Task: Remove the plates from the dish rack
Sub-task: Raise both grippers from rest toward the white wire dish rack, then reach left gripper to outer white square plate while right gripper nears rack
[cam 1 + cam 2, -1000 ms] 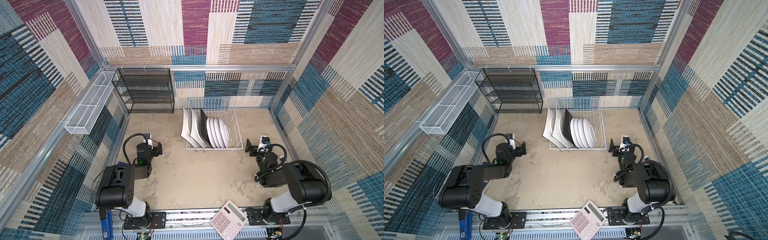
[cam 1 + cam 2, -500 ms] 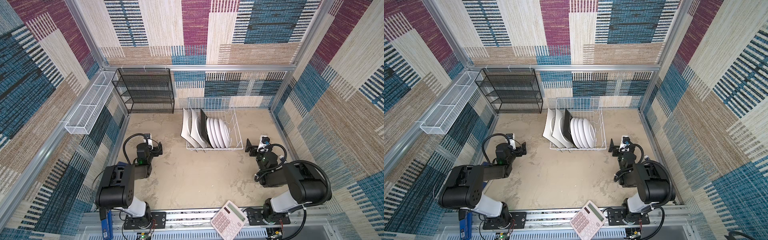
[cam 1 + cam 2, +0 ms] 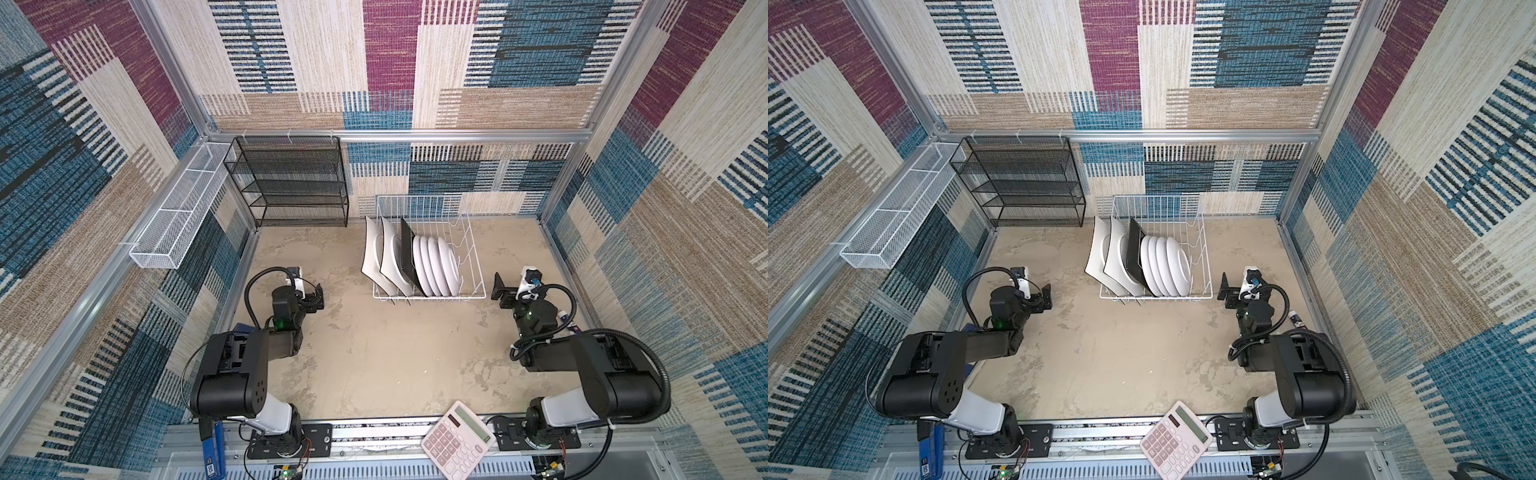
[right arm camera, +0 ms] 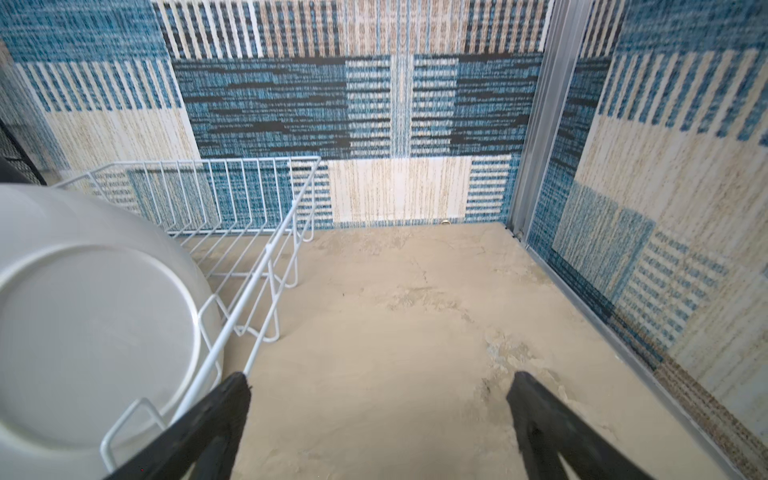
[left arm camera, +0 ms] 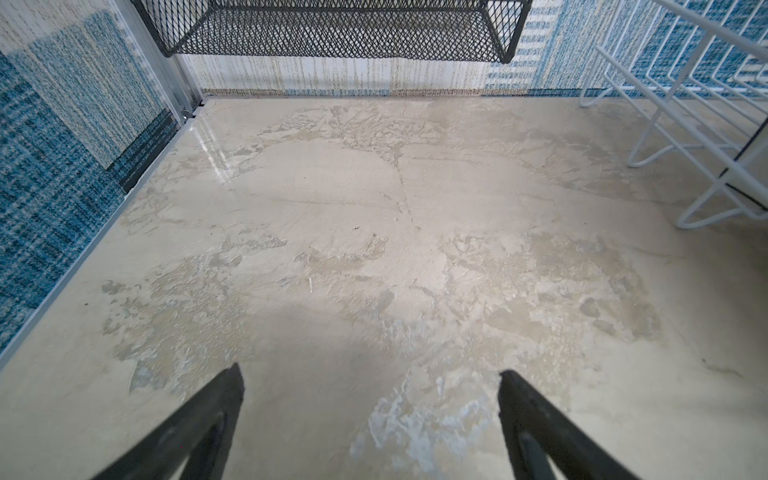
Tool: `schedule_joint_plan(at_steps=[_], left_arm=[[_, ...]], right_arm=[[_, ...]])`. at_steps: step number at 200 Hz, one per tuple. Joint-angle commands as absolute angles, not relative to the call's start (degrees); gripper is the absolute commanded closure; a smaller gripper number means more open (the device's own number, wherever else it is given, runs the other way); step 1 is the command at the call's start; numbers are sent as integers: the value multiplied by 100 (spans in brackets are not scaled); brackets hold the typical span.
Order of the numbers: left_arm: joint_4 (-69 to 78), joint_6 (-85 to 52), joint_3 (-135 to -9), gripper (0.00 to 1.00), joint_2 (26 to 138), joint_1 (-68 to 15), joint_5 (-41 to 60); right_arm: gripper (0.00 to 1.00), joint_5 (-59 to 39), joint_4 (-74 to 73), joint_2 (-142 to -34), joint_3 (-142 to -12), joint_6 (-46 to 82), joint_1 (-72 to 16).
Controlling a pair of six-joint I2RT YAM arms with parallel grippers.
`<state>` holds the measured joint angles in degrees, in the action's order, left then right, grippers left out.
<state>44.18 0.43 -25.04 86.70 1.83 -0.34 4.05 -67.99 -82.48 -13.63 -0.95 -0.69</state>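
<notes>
Plates upright (in dish rack)

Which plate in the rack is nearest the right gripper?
The round white plate at the row's right end, facing the right gripper; all others stand behind it.

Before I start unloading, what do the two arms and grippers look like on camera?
The left arm and right arm are black, boxy-linked, with white shells above their bases and black cables looping over the wrists. The left gripper and right gripper have black tapered fingers beside white camera housings.
</notes>
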Motion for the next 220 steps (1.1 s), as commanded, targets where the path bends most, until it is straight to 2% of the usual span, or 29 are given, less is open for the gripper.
schedule_joint_plan(at_steps=[1, 22, 58, 120, 168, 220], left_arm=[[3819, 35, -2727, 3, 8332, 193, 94], [2573, 155, -3289, 2, 7983, 187, 335], [2174, 302, -3726, 2, 7368, 189, 444], [-140, 27, -5303, 1, 6582, 99, 1336], [-1524, -362, -6325, 1, 6580, -30, 1660], [-2394, -918, -7138, 2, 7168, -468, 2209]], right_arm=[[1, 342, -6299, -7928, -1441, -147, -85], [1, 417, -5893, -7519, -1517, -130, -86], [1, 613, -4847, -6928, -1899, -69, -136], [1, 364, -3252, -6289, -2640, 296, -232], [1, -829, -2127, -5855, -3224, 75, -369], [1, -2556, -1089, -6368, -4381, -36, -428]])
